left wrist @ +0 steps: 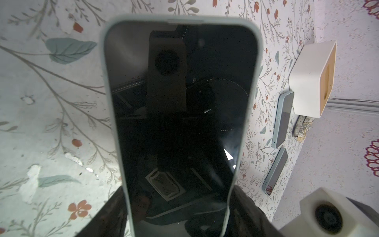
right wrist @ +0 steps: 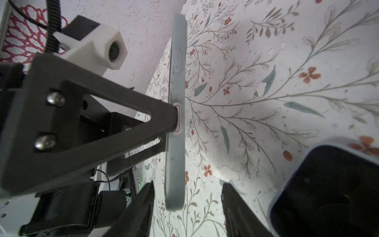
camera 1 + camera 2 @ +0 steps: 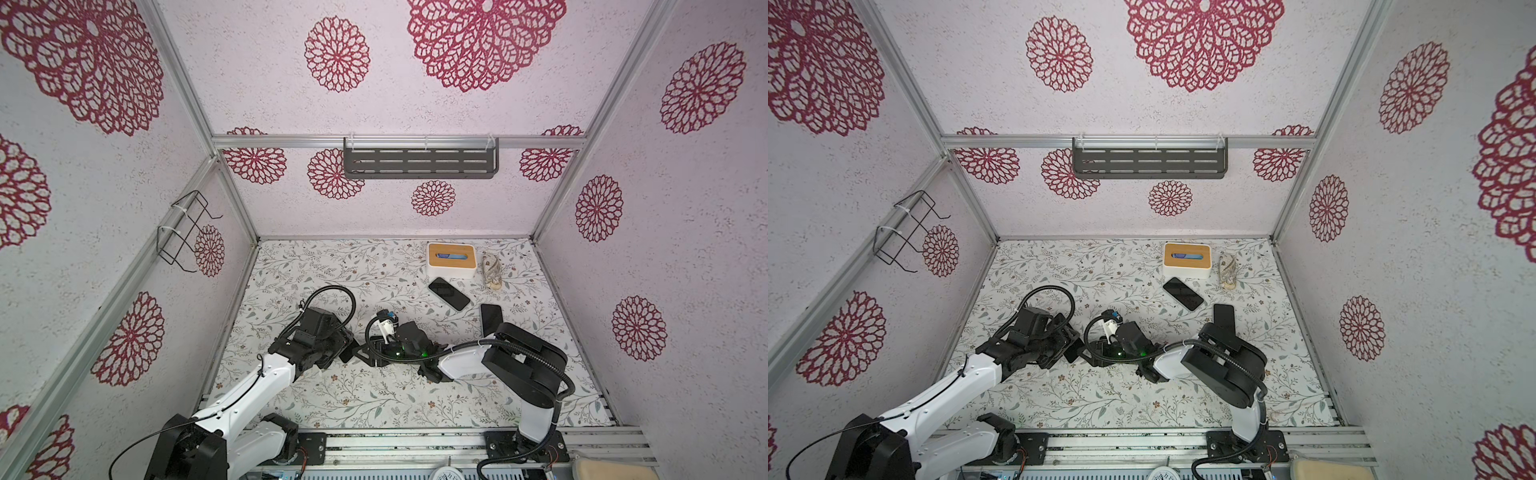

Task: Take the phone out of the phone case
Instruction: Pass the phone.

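In a top view the left gripper (image 3: 348, 350) and right gripper (image 3: 368, 353) met tip to tip above the middle of the tabletop (image 3: 332, 399). In the left wrist view the left gripper's fingers (image 1: 106, 217) pinched the phone case (image 1: 107, 82) by its long edges, the phone (image 1: 180, 123) seated inside, screen dark. In the right wrist view the right gripper's fingers (image 2: 143, 205) stood spread either side of the case's end, not gripping it.
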`<control>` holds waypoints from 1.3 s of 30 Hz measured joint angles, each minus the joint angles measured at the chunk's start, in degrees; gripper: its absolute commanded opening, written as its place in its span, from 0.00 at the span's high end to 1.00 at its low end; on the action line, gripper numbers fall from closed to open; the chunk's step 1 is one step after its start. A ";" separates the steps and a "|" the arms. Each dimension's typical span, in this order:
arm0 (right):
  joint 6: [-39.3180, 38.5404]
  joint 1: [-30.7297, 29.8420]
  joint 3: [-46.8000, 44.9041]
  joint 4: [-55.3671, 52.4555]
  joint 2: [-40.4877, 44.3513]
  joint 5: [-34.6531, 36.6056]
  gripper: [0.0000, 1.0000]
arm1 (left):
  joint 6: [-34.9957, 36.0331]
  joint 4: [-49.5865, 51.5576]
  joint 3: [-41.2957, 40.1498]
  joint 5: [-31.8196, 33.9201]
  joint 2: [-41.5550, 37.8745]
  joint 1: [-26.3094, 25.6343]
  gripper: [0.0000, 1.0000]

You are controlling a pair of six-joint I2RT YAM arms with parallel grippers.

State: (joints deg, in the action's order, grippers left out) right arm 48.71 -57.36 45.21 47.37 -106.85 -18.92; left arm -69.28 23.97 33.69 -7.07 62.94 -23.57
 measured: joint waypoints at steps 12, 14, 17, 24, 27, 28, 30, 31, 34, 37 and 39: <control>3.13 0.50 0.63 1.22 0.15 -0.98 0.93 | -0.90 -3.89 0.00 0.72 0.02 -3.41 0.52; 3.45 0.74 0.59 1.09 0.61 -1.01 0.99 | -1.03 -4.79 0.00 1.25 0.02 -3.80 0.52; 3.37 1.11 -0.35 -0.15 2.54 -0.50 1.00 | -1.01 -6.05 0.00 1.55 -0.02 -4.83 0.47; 1.33 1.75 -3.02 -4.90 10.47 1.22 1.00 | 1.05 -10.88 -0.02 1.66 -2.67 -6.84 0.02; 0.44 2.49 -4.44 -7.98 15.32 1.20 1.00 | 3.48 -12.52 0.00 2.25 -6.08 -6.88 0.03; 0.28 3.06 -5.25 -9.20 17.44 1.16 1.00 | 4.66 -12.74 0.04 2.69 -7.48 -6.88 0.03; -0.15 4.48 -6.97 -11.52 21.62 0.87 1.00 | 7.19 -13.18 0.13 3.32 -10.78 -6.73 0.03; -0.46 5.57 -7.93 -13.25 24.30 0.72 1.00 | 8.41 -13.75 0.13 3.54 -12.52 -6.60 0.03; -2.34 9.49 -9.49 -20.00 32.83 0.72 1.00 | 11.52 -18.40 -0.02 2.56 -17.35 -6.21 0.03; -4.57 13.68 -9.44 -25.97 40.92 0.42 1.00 | 13.90 -26.97 -0.90 -1.07 -19.45 -5.68 0.03; -5.81 17.14 -8.74 -29.24 46.23 -1.01 1.00 | 14.91 -33.31 -1.44 -4.57 -18.88 -5.62 0.03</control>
State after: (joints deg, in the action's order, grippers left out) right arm 42.89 -40.23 36.47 18.13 -60.62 -19.92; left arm -54.37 -9.34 32.25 -11.64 44.05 -29.19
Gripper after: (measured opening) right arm 0.123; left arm 0.972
